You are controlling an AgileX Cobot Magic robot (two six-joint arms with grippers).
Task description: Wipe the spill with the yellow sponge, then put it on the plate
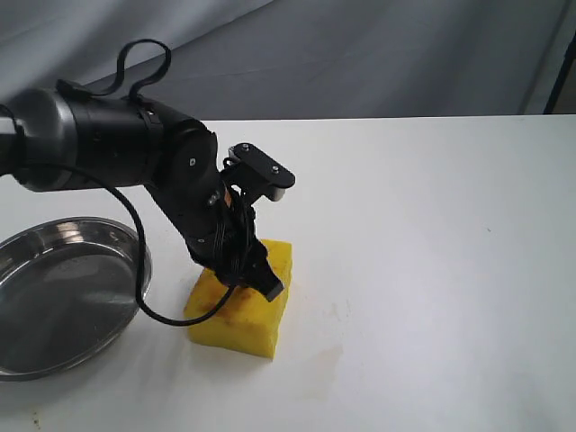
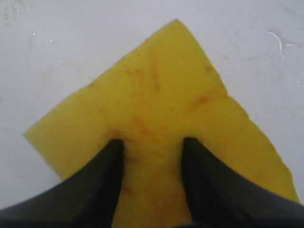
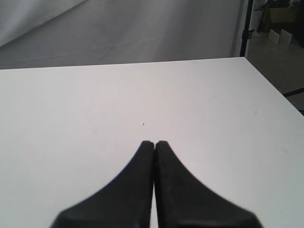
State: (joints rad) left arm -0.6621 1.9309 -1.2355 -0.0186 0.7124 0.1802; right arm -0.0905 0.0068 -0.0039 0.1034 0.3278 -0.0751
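Note:
The yellow sponge [image 1: 241, 310] lies flat on the white table, right of the plate [image 1: 54, 297]. My left gripper [image 1: 256, 279] comes down on its top from the left arm. In the left wrist view the two black fingers [image 2: 107, 175] stand apart over the stained sponge [image 2: 161, 99] with no foam pinched between them. No amber puddle shows; only faint wet streaks [image 2: 278, 40] mark the table beside the sponge. My right gripper [image 3: 154, 142] is shut and holds nothing, over bare table; the exterior view does not show it.
The left arm's black cable [image 1: 144, 297] loops down between the plate and the sponge. The table's far edge [image 1: 405, 118] meets a grey backdrop. A dark stand leg [image 1: 562, 63] rises at the far right corner.

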